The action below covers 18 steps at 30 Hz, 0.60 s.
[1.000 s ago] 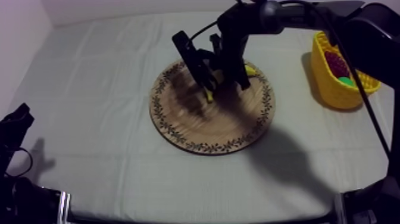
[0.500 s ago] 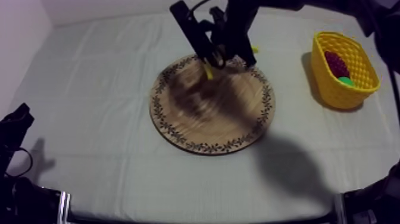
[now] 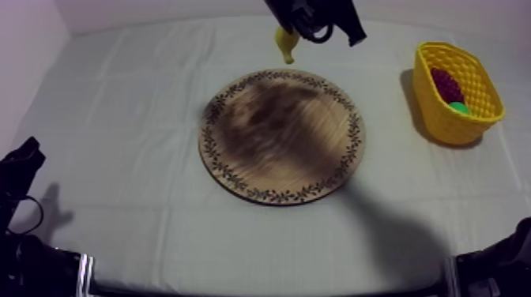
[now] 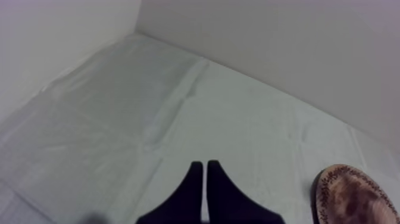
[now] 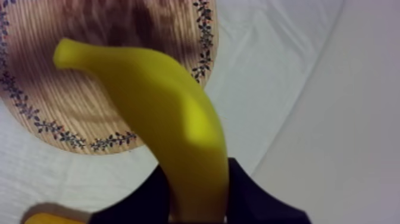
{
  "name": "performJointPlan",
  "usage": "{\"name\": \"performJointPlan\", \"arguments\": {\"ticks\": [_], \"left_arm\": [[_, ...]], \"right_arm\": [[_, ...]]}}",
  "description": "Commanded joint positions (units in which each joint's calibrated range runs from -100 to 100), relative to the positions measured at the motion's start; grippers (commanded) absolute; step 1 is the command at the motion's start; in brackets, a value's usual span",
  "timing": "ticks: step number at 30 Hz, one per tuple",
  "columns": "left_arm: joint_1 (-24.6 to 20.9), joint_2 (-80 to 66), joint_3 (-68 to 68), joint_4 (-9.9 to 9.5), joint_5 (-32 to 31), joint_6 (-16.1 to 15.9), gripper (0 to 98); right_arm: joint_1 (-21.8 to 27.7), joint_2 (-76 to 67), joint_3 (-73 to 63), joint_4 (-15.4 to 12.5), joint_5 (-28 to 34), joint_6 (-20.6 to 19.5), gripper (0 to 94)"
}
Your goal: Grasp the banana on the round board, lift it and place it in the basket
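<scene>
The right gripper is closed round the banana; its two black fingers clamp the fruit's lower body at three and nine o'clock; from that grip the banana reaches and bends toward ten o'clock, ending in a blunt tip; farther off behind it, at about eleven o'clock of the gripper, lies the round wooden board, its leafy patterned rim curving past the banana; the grey-white cloth spreads at one o'clock; a pale surface lies beyond the cloth at three o'clock; a yellow scrap sits at eight o'clock, too little to identify.
</scene>
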State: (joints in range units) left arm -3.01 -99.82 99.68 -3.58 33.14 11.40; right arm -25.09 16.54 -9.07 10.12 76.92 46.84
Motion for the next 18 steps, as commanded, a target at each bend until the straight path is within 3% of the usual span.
{"name": "performJointPlan", "arguments": {"ticks": [1,9,18], "left_arm": [[0.0,0.0,0.0,-0.01,0.0,0.0,0.1],[0.0,0.0,0.0,-0.01,0.0,0.0,0.1],[0.0,0.0,0.0,-0.01,0.0,0.0,0.1]], "right_arm": [[-0.2,-0.6,0.6,0.0,0.0,-0.8,17.7],[-1.0,-1.2,0.9,0.7,0.2,-7.5,18.3],[1.0,0.9,-2.9,-0.3,4.0,-18.6,21.6]]}}
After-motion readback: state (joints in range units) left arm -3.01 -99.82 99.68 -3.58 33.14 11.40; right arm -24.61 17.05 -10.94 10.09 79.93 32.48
